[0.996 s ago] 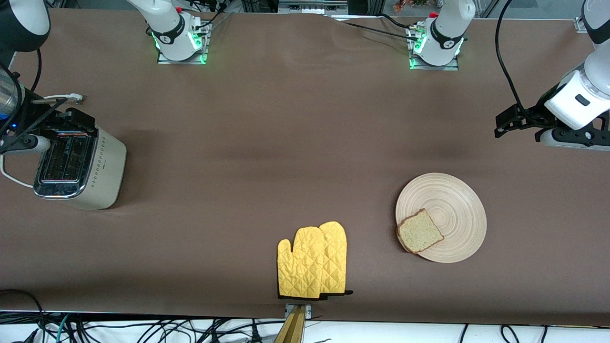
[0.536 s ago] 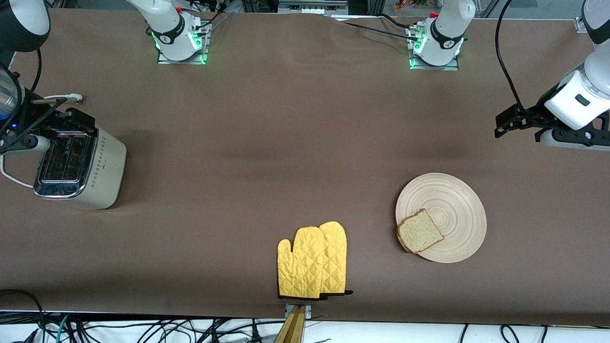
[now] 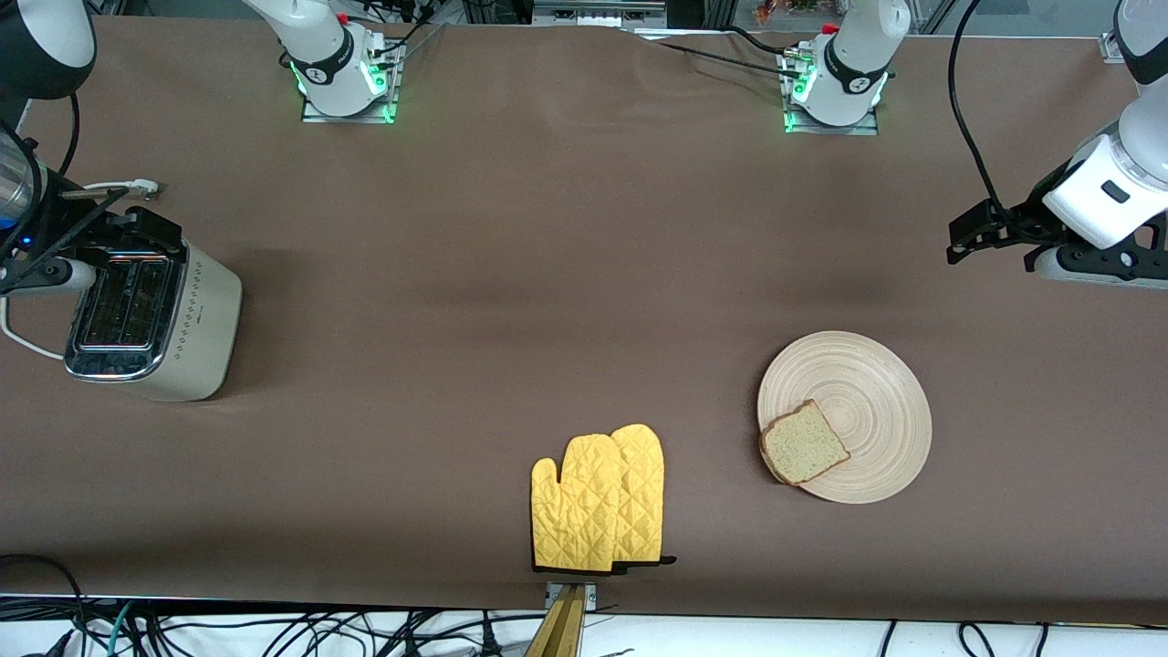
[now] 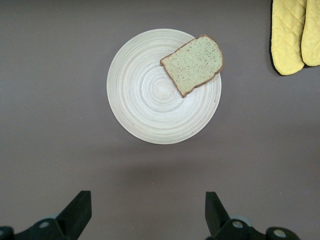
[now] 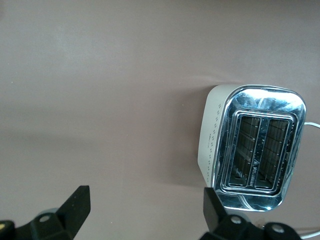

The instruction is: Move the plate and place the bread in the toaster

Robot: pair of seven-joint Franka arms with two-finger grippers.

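Note:
The plate (image 3: pixel 862 392) lies on the brown table toward the left arm's end. The bread (image 3: pixel 803 444) lies flat on the plate's rim, on the side toward the yellow mitts, and overhangs it a little. Both also show in the left wrist view, the plate (image 4: pixel 150 100) and the bread (image 4: pixel 192 64). My left gripper (image 3: pixel 981 233) (image 4: pixel 147 215) hangs open and empty over bare table beside the plate. The toaster (image 3: pixel 192 328) (image 5: pixel 255 145) stands at the right arm's end, both slots empty. My right gripper (image 3: pixel 146 230) (image 5: pixel 145 212) hangs open and empty over the table at the toaster's edge.
A pair of yellow oven mitts (image 3: pixel 598 500) (image 4: pixel 295 35) lies near the table's front edge, beside the plate toward the right arm's end. The toaster's white cord (image 3: pixel 23 339) loops back on the table. Brown cloth (image 3: pixel 511 301) lies between toaster and plate.

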